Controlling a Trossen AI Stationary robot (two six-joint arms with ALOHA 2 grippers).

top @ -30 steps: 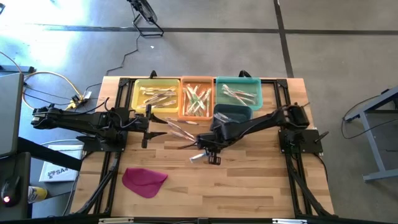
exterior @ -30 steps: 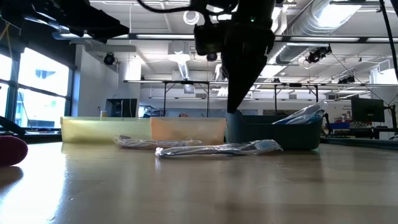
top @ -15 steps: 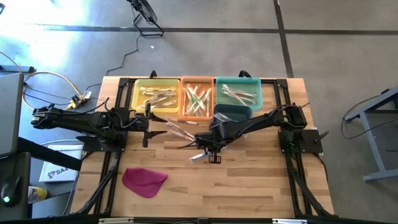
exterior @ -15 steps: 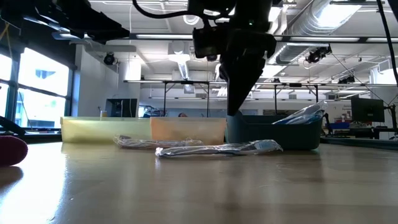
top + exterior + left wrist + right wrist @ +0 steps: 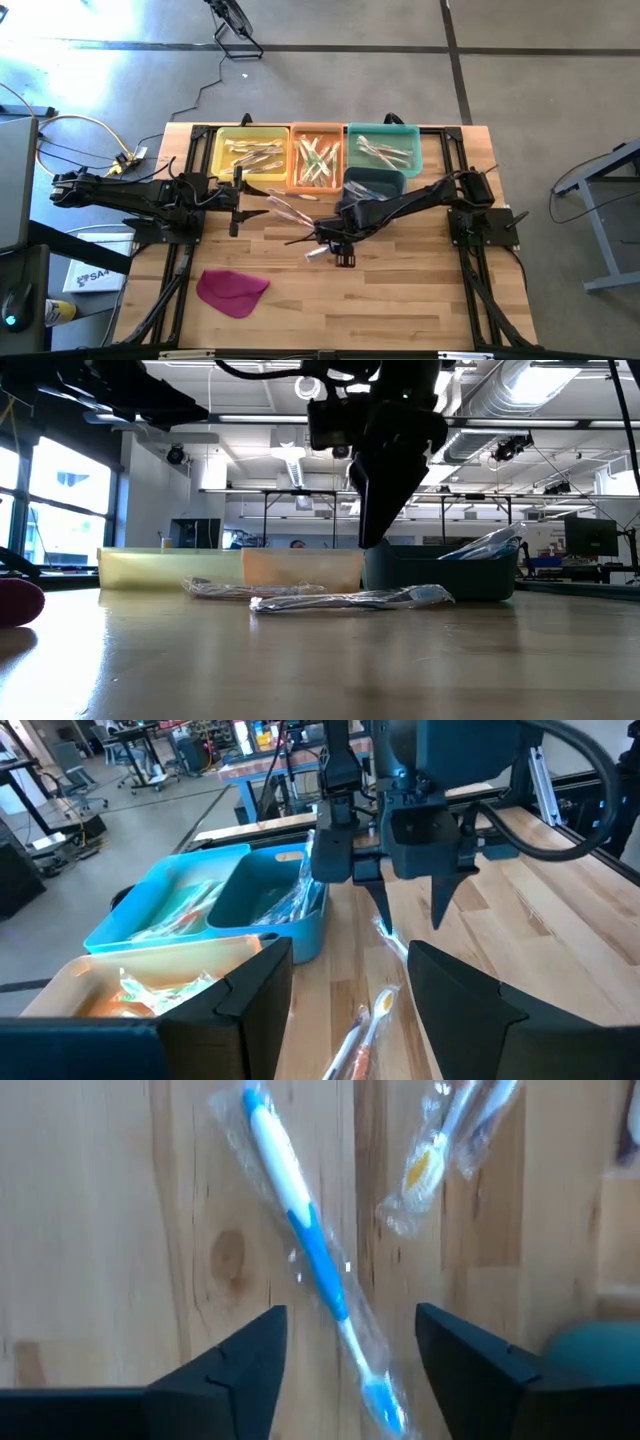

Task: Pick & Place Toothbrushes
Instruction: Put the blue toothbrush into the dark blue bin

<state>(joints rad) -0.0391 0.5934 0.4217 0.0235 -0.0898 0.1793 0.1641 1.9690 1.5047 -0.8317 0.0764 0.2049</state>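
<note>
A blue toothbrush (image 5: 300, 1230) in a clear wrapper lies flat on the wooden table (image 5: 400, 300), near its middle (image 5: 318, 251). My right gripper (image 5: 342, 255) hangs above it, open and pointing down, one finger on either side of the handle and touching nothing (image 5: 350, 1342). Two more wrapped toothbrushes (image 5: 288, 208) lie a little toward the far left of it; one shows an orange handle (image 5: 428, 1168). My left gripper (image 5: 236, 205) waits open and level at the left side of the table.
Along the far edge stand a yellow bin (image 5: 250, 135), an orange bin (image 5: 317, 128) and a teal bin (image 5: 383, 130), each holding wrapped toothbrushes. In front of the teal one is a darker teal tub (image 5: 375, 178). A magenta cloth (image 5: 232, 290) lies near the front left.
My right gripper has opened, its fingers spreading apart above the blue toothbrush while staying in place. The toothbrush has kept its place on the table.
</note>
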